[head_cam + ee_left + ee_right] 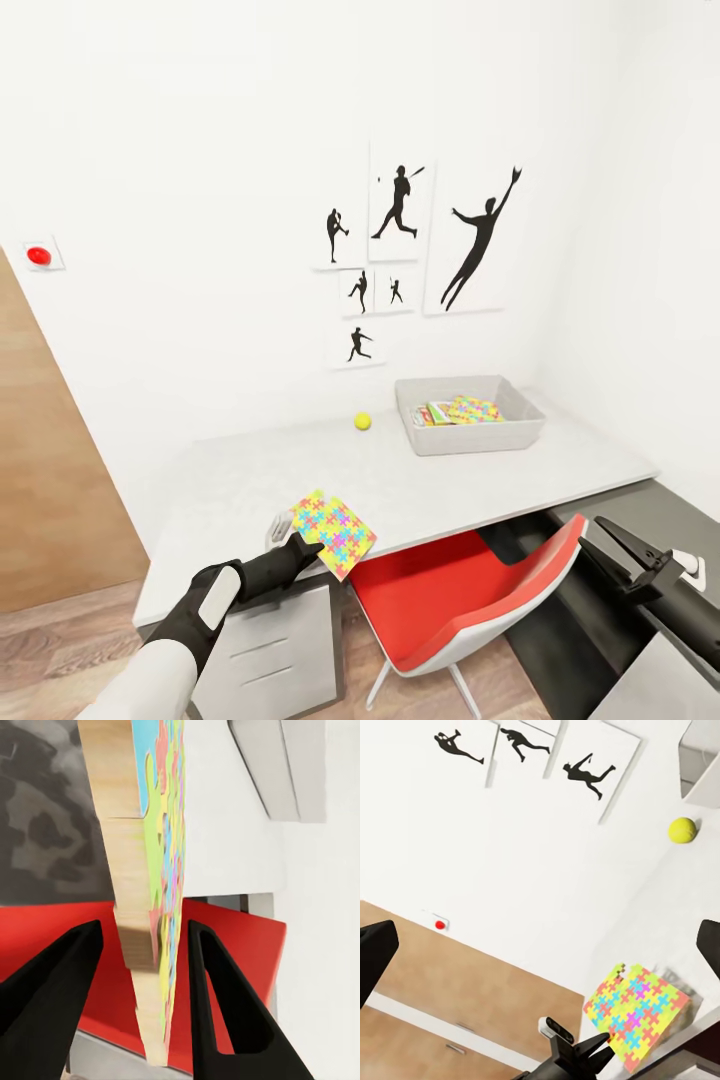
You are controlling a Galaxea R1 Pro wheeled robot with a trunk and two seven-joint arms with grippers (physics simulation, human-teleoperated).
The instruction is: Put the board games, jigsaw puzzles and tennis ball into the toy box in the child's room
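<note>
My left gripper is shut on a jigsaw puzzle, held tilted just above the front edge of the table. In the left wrist view the puzzle stands edge-on between both fingers. The tennis ball rests on the table near the wall. To its right stands the toy box, holding another puzzle and a printed box. My right gripper hangs open and empty low on the right. Its wrist view shows the held puzzle and the ball.
A red chair is tucked under the table in front of me. White drawers stand below my left arm. A dark grey top joins the table at the right. A wooden door is at the left.
</note>
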